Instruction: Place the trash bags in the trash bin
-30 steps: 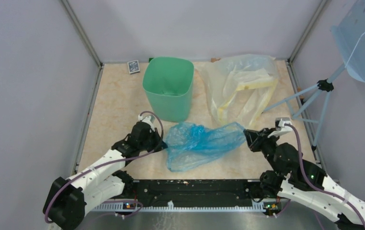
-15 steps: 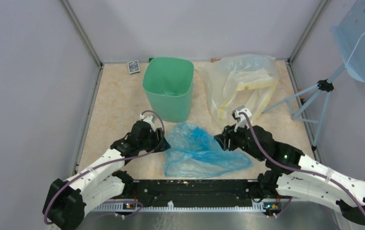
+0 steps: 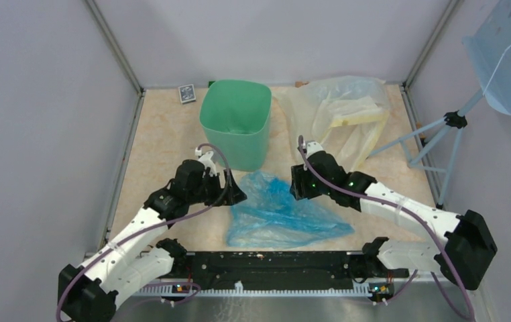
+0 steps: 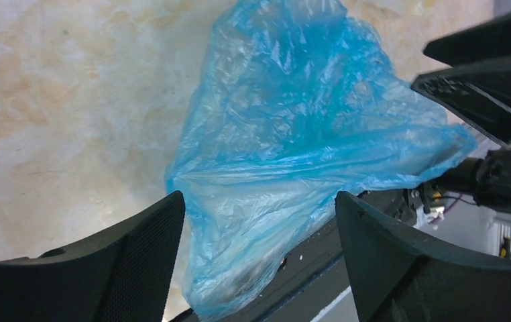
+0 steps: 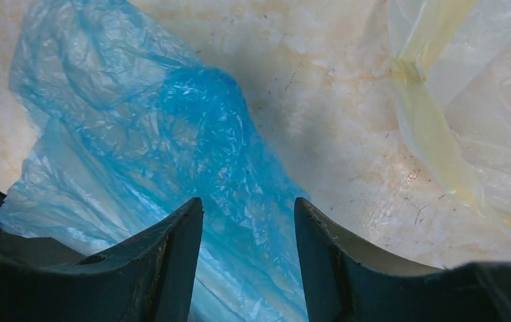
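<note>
The crumpled blue trash bag (image 3: 276, 211) is seen lying on the marbled tabletop (image 3: 165, 144) at lower centre, just below the upright mint-green bin (image 3: 236, 124) and outside it. A clear yellow-banded bag (image 3: 336, 117) is spread at upper right, and the table is enclosed by grey walls. The left gripper (image 3: 235, 194) is held wide open and the right gripper (image 3: 298, 186) less widely, both above the blue bag's edges with nothing clamped.
</note>
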